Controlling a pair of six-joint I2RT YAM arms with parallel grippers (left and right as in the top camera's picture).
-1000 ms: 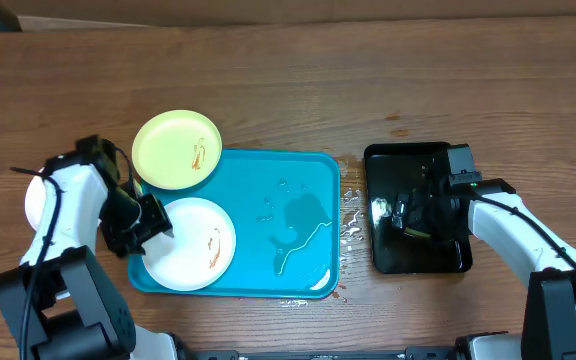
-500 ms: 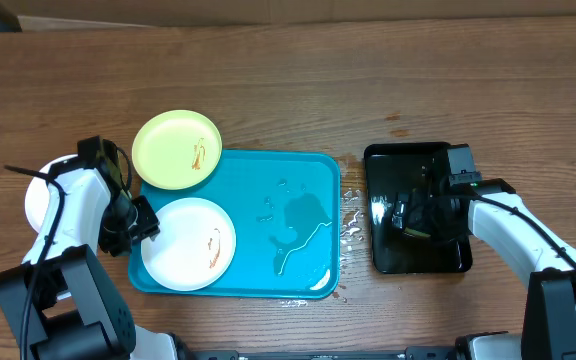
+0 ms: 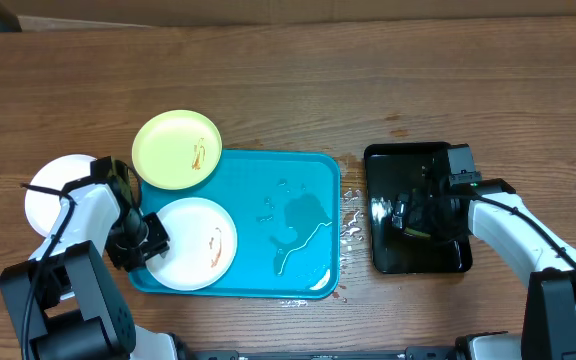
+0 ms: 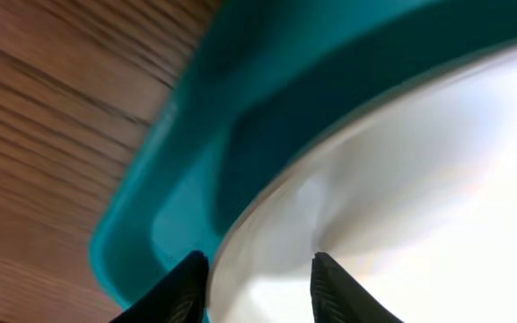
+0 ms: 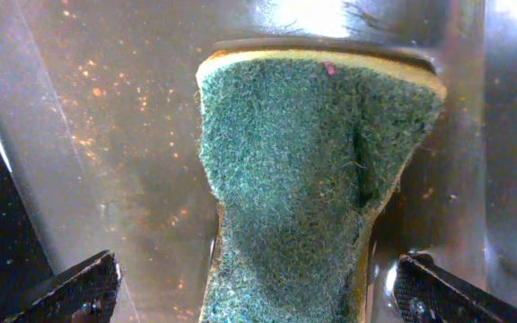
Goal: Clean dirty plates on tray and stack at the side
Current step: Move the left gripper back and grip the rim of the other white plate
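place: robot lab bench staged as a dishwashing station | evidence: brown wood-grain tabletop (image 3: pixel 288 90); white-and-black robot arms at 7 o'clock (image 3: pixel 78 215) and 4 o'clock (image 3: pixel 513 225); wet turquoise plastic tray (image 3: pixel 308 170) near centre; green scouring sponge (image 5: pixel 303 179) in black rectangular tray (image 3: pixel 388 255) at 3 o'clock

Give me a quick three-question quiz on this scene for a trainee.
1. True or false: the sponge lies in the blue tray.
2. Fill in: above the black tray, the right hand's jaws stand ____.
3. Which plate is the left hand at? A yellow-green plate; B white plate in the blue tray; C white plate on the table.
Key: 1 false; 2 open; 3 B.
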